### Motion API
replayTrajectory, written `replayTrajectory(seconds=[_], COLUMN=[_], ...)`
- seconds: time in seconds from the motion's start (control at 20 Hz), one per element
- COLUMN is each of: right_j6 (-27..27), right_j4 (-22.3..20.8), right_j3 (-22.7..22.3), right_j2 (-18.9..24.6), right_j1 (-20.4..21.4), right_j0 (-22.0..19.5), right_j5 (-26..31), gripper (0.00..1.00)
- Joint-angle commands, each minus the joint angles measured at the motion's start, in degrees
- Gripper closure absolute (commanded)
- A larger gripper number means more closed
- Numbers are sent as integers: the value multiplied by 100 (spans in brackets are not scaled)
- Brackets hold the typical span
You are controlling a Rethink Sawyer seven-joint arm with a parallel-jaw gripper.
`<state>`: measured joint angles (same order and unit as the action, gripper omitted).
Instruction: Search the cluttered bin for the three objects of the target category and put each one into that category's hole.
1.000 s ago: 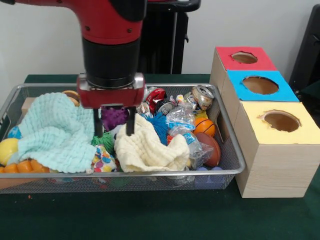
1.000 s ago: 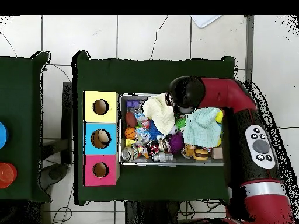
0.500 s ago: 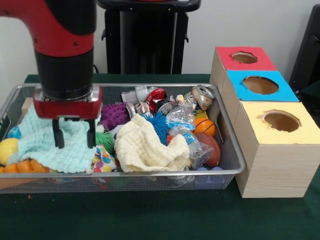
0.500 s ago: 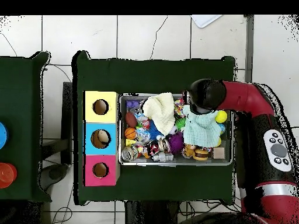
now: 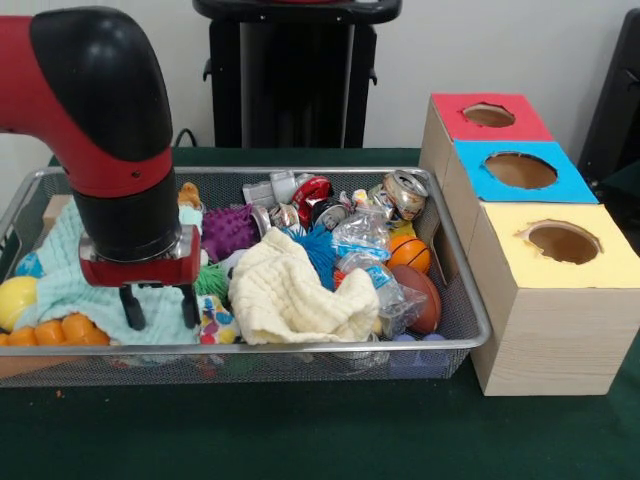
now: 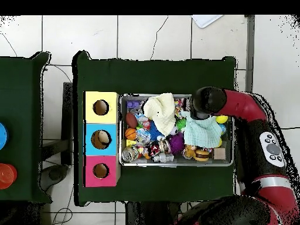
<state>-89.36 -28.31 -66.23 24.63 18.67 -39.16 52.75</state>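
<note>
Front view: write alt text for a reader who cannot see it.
A red and black robot arm lowers its open gripper onto a mint green cloth in a cluttered wire bin. Beside the bin stand three boxes with round holes, topped red, blue and yellow.

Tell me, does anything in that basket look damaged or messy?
Yes. The cans at the basket's back look crushed, and two cloths, a yellow one and a mint one, lie crumpled over the toys. Nothing has spilled onto the table.
</note>
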Motion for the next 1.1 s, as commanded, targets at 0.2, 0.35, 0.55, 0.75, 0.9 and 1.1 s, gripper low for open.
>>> replayTrajectory(seconds=[0.2,0.35,0.55,0.75,0.9,1.1], right_j6=[1161,1155,1065,998,823,586], right_j4=[179,149,328,256,358,663], right_j3=[-36,88,40,-6,-68,-214], right_j2=[447,485,510,520,555,623], right_j1=[-228,-296,-18,-190,-183,4], right_j0=[79,118,142,152,183,235], right_j5=[623,541,960,606,601,906], gripper=[0,0,0,0,0,0])
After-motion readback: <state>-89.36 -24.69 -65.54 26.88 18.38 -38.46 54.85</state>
